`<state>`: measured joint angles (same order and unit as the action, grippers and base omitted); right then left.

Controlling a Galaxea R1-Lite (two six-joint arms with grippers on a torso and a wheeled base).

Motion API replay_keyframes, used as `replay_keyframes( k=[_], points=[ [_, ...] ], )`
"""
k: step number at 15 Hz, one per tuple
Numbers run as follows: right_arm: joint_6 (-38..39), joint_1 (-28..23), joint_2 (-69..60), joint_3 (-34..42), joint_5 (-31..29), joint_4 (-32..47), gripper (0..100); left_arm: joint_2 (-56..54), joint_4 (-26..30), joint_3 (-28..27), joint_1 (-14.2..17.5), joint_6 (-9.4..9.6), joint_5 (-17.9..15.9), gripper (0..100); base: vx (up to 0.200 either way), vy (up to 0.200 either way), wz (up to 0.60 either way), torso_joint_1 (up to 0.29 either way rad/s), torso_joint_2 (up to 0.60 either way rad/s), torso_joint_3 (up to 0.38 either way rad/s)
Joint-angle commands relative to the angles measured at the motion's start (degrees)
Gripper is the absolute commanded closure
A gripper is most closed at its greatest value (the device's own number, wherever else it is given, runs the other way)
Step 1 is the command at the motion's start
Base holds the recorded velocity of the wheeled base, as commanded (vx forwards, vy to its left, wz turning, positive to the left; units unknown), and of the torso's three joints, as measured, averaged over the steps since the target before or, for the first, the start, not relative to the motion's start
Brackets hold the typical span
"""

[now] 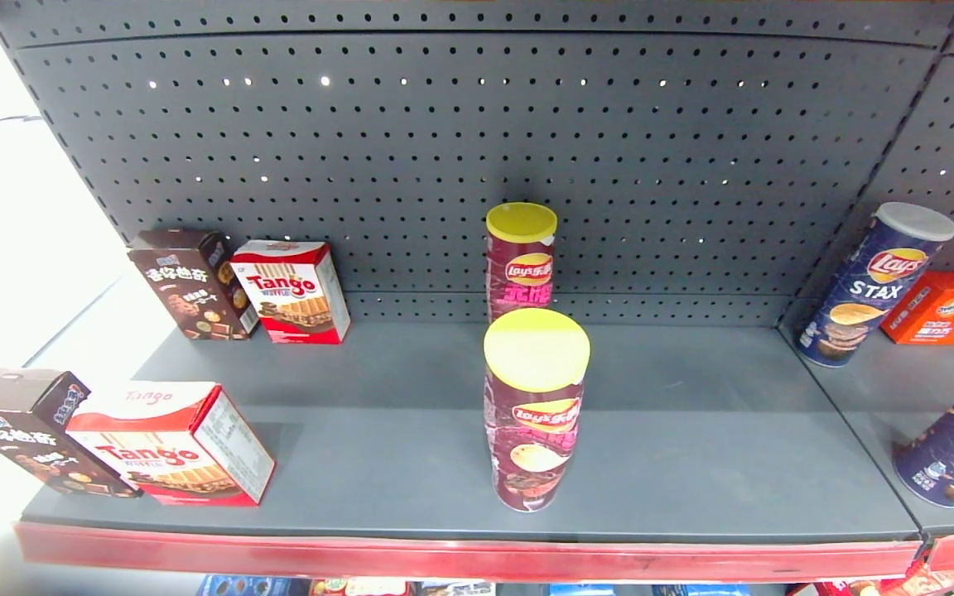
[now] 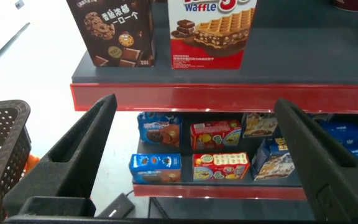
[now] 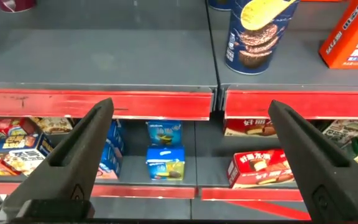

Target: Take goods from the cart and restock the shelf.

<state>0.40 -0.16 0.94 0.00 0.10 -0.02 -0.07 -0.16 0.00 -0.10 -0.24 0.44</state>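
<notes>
Left tool (image 2: 191, 165) stands wide and empty before the grey shelf (image 2: 303, 56), facing a dark cookie box (image 2: 110, 31) and a wafer box (image 2: 210, 31) at its front edge, with a black mesh basket (image 2: 2, 146) nearby. Right tool (image 3: 191, 165), equally wide and empty, faces a blue chip can (image 3: 260, 34). Mid-shelf, 2 yellow-lidded chip cans stand upright: the front can (image 1: 535, 414) near the edge, the rear can (image 1: 520, 261) against the pegboard back.

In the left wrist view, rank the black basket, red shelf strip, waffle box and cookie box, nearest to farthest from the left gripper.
1. black basket, on the left beside the left gripper.
2. red shelf strip, ahead.
3. waffle box and cookie box, behind the strip: too close to call.
</notes>
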Motion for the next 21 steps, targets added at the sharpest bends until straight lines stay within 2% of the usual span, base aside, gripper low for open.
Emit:
replay_keyframes(
  k=[1,21],
  points=[
    [-0.1,0.0,0.0,0.0,0.0,-0.1,0,0.1,0.0,0.0,0.0,-0.02,0.0,0,0.0,0.0,0.0,0.0,0.0,0.0],
    [-0.2,0.0,0.0,0.0,0.0,0.0,0,0.1,0.0,0.0,0.0,0.07,0.1,0,0.0,0.0,0.0,0.0,0.0,0.0]
  ],
)
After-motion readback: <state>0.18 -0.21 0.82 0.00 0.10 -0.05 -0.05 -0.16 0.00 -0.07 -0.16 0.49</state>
